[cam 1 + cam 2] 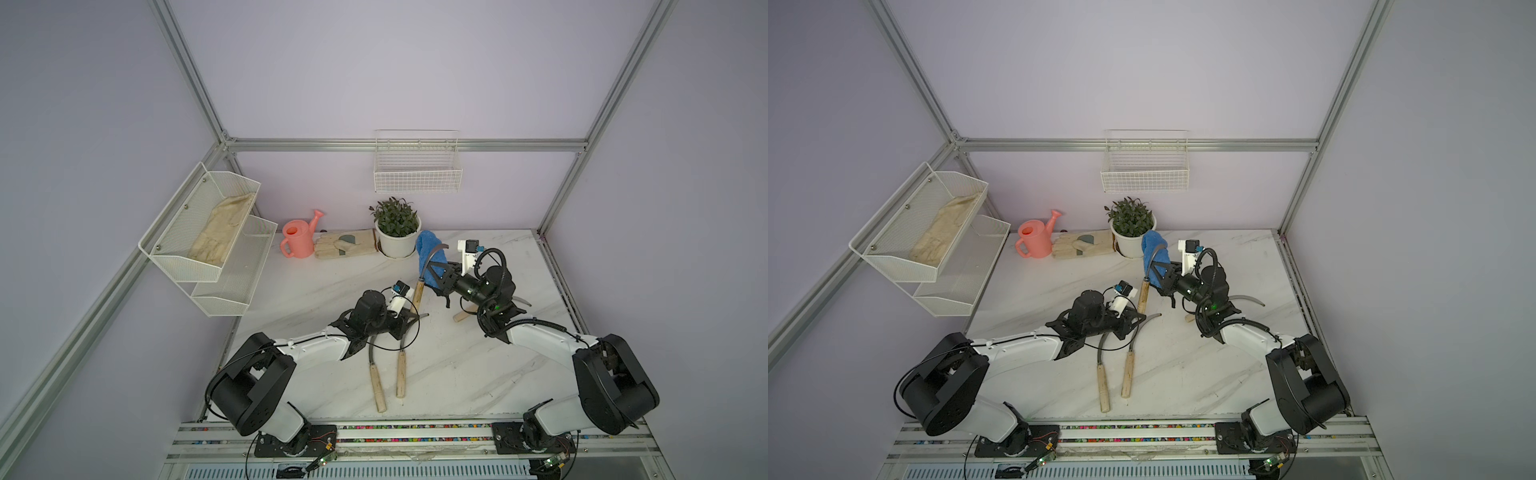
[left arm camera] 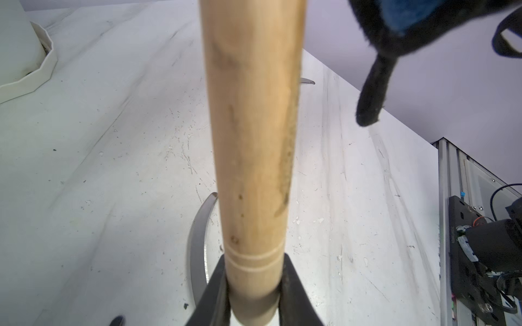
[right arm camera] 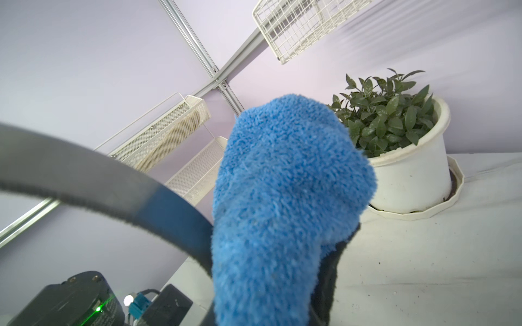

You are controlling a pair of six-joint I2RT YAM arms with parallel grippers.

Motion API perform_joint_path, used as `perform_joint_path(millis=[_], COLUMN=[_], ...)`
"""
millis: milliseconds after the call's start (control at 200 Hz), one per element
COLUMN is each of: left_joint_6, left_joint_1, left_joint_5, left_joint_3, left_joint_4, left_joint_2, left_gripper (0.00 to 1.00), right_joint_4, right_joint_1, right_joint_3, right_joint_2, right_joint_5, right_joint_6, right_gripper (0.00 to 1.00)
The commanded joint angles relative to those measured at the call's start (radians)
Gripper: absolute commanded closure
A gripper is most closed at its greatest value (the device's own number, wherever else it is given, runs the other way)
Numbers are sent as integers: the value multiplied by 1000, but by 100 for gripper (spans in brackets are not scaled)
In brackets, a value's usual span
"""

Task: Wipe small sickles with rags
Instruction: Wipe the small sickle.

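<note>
- The held sickle (image 1: 417,293) stands tilted, with the butt of its pale wooden handle clamped between the jaws of the left claw (image 1: 411,316). Its thin dark-grey blade curves up and away from that claw.
- The rag (image 1: 424,246), blue and fluffy, is pinched in the closed right claw (image 1: 433,273) and sticks up beyond its jaws. In both top views the blade arcs across it.
- Only the left wrist view shows the handle (image 2: 251,141) closely. It is round and smooth, smudged dark, with two turned grooves just above the jaws. The rag's black trim (image 2: 395,22) and a dangling black strap hang past the handle.
- Only the right wrist view shows the rag's looped pile and the flat blade (image 3: 99,175), which has a rough edge and runs into the cloth's side. The cloth hides the claw's jaws there.
- The top views show the two more sickles (image 1: 378,386) lying flat on the marble-patterned table (image 1: 457,374). Their blades are under the left claw's wrist and their handles point back towards the arm bases.
- A fourth sickle (image 1: 461,316) lies under the right arm, behind its claw.
- Beyond the right claw stands a white pot (image 1: 395,247) of small-leaved green plant. Further left are a beige glove (image 1: 345,245) and a pink watering can (image 1: 297,241).
</note>
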Motion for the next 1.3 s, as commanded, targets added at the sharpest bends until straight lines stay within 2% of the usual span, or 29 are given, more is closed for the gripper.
perform_joint_path(millis=[0,200,420,575,710,955,1295], left_joint_6=[21,26,30,23,23,26,33], left_joint_1=[3,2,2,2,2,2,2], left_joint_5=[-7,-53,-29,11,3,-6,-27], left_joint_3=[73,73,70,66,61,67,80], left_joint_4=[-26,-37,-32,-25,-21,-23,-32], left_joint_2=[14,7,-1,-9,-13,-4,18], left_gripper=[100,100,100,100,100,100,100], right_joint_4=[84,85,67,81,168,215,68], right_joint_1=[-29,-84,-103,-103,-93,-41,-60], right_joint_3=[52,106,120,109,79,41,112], right_joint_2=[-28,-29,-64,8,106,208,-1], right_joint_5=[-86,-137,-153,-164,-207,-195,-162], right_joint_6=[69,142,170,177,202,174,140], right_gripper=[100,100,100,100,100,100,100])
